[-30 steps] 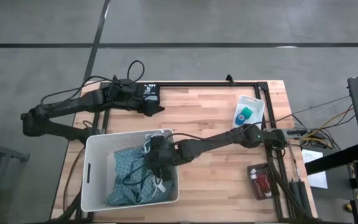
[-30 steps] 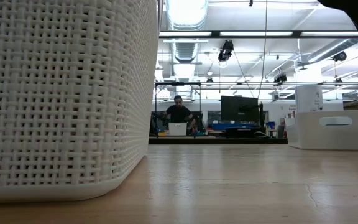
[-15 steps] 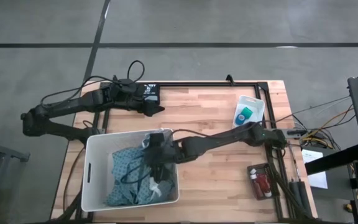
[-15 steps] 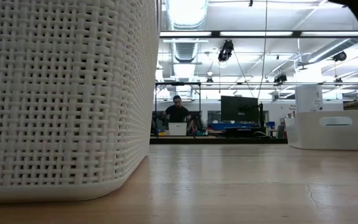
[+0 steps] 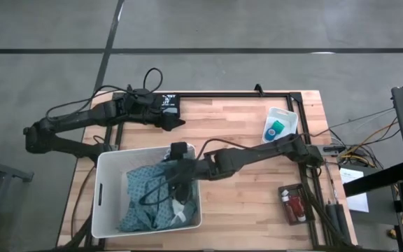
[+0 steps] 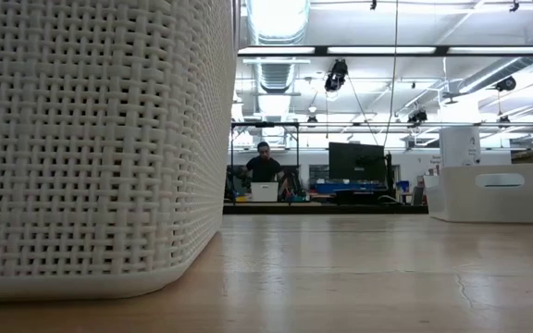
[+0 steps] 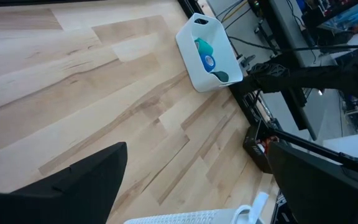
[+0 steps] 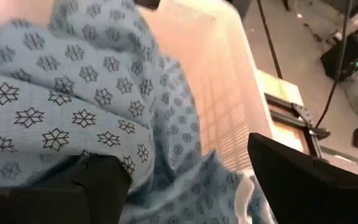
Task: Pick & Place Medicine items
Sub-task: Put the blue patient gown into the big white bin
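Right claw (image 5: 178,176) hangs over the white basket (image 5: 107,203), at its right-hand side, fingers spread with nothing between them. Directly below it lies the patterned cloth (image 8: 73,93), rumpled and filling most of the basket. No medicine item shows among the folds.

Left claw (image 5: 175,122) waits far back across the tabletop (image 5: 236,126), fingers spread wide and empty.

Medicine items lie well away from the right claw, back along its own arm. The teal roll (image 7: 204,46) and the blue piece (image 7: 210,60) sit together in a small white tub (image 7: 191,56) near the tabletop's far right corner. Red bottles (image 5: 294,206) lie in a dark tray (image 5: 286,190) at the right edge; their count is too small to read.

Handling, as judgement:
- Bottles: light, rigid, smooth plastic, likely to roll. Pinch across the body, below the cap.
- Roll: light, slightly yielding. Grip across the outer diameter.
- Blue piece: small, hard to seat. Grip across its width, gently.
- Tub walls crowd the fingers, so come straight down.
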### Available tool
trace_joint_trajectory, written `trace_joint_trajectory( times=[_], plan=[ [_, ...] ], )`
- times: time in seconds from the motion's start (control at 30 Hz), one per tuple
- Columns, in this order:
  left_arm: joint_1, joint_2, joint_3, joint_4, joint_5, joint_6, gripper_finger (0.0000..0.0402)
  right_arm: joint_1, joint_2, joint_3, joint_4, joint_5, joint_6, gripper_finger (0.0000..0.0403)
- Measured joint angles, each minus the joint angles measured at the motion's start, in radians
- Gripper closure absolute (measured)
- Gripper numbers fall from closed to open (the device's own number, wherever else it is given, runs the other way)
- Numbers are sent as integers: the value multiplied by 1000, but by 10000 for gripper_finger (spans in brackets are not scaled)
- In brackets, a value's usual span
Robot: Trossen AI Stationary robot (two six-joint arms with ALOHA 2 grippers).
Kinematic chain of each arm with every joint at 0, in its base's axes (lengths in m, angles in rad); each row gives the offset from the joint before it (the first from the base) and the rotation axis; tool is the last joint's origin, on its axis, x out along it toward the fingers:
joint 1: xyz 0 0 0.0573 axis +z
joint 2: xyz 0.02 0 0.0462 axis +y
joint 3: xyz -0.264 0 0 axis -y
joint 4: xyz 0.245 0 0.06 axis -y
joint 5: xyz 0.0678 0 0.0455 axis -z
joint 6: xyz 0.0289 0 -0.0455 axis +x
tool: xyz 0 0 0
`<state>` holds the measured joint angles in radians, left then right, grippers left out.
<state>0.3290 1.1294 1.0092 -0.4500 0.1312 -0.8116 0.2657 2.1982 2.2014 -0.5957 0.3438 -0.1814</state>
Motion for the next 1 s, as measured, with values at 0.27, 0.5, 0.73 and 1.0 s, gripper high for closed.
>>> trace_joint_trajectory(
  times=[0.27, 0.5, 0.73, 1.0],
  plan=[
    [0, 0, 0, 0, 0, 0, 9, 1, -84, 0, -54, 45, -14, 101],
    [0, 0, 0, 0, 0, 3, 9, 19, -148, -14, -141, 51, -18, 101],
    [0, 0, 0, 0, 0, 2, 9, 41, -261, -132, -65, 102, -29, 101],
    [0, 0, 0, 0, 0, 2, 9, 42, -378, -402, 118, 51, -37, 101]
  ],
)
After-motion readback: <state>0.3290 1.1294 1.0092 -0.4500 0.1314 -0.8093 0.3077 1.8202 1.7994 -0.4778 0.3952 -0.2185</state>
